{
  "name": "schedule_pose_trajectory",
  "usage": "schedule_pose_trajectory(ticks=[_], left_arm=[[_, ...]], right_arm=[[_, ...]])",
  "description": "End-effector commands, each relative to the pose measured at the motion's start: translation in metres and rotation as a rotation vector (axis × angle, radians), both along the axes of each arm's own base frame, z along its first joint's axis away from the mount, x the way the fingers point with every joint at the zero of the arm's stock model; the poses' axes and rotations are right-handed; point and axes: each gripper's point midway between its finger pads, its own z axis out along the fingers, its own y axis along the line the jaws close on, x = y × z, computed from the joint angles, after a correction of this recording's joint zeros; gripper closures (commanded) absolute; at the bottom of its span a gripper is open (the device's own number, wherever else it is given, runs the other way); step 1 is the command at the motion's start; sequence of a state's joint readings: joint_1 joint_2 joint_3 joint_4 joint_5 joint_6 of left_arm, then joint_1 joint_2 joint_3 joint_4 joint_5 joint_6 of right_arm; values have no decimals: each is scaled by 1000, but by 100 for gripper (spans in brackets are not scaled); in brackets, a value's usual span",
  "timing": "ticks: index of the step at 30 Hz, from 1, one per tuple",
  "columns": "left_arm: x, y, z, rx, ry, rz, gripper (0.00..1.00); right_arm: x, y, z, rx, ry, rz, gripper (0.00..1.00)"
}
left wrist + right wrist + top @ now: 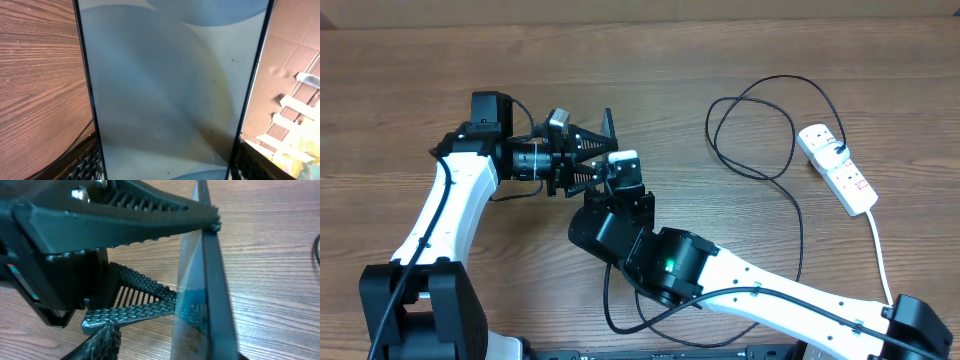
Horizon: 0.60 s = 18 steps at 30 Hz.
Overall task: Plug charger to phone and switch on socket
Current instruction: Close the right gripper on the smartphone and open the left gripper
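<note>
**Fig. Passing the phone from the left gripper to the right.** The left gripper [600, 152] is clenched across the phone [165, 90]. One finger bears on each long dark edge, and the screen faces the left wrist camera.

The right gripper [618, 172] sits just beside the phone, on the side away from the left arm. Its jaws are partly open and not yet closed on anything. The right wrist view shows the phone's edge and the left fingers [125, 210].

The charger [760, 120] loops well to the right of the phone. One end is at the socket [837, 168], farther right again, and the other run passes under the right arm toward the phone. Its tip is hidden.

In my judgement the step in hand is a handover of the phone to the right gripper. To do the later insertion well, I would:
- hold the right grip steady;
- line the tip up square with the phone's short edge;
- push along the phone's long axis, not across it, so the phone does not pivot between the fingers;
- leave slack in the cable beside the phone.

The socket's switch comes after.
</note>
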<state>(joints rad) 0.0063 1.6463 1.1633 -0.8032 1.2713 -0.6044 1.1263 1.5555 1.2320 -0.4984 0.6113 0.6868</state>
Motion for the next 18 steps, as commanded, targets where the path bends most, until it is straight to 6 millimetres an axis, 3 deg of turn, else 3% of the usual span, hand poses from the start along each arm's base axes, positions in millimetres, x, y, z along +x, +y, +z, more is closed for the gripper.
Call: schedule_pose_trajectory(ticks=[1, 18], left_arm=[[-2, -3, 8, -55, 8, -13, 73], [-2, -3, 8, -55, 9, -13, 73]], right_arm=[[4, -1, 2, -2, -22, -14, 54], [7, -5, 4, -9, -41, -36, 81]])
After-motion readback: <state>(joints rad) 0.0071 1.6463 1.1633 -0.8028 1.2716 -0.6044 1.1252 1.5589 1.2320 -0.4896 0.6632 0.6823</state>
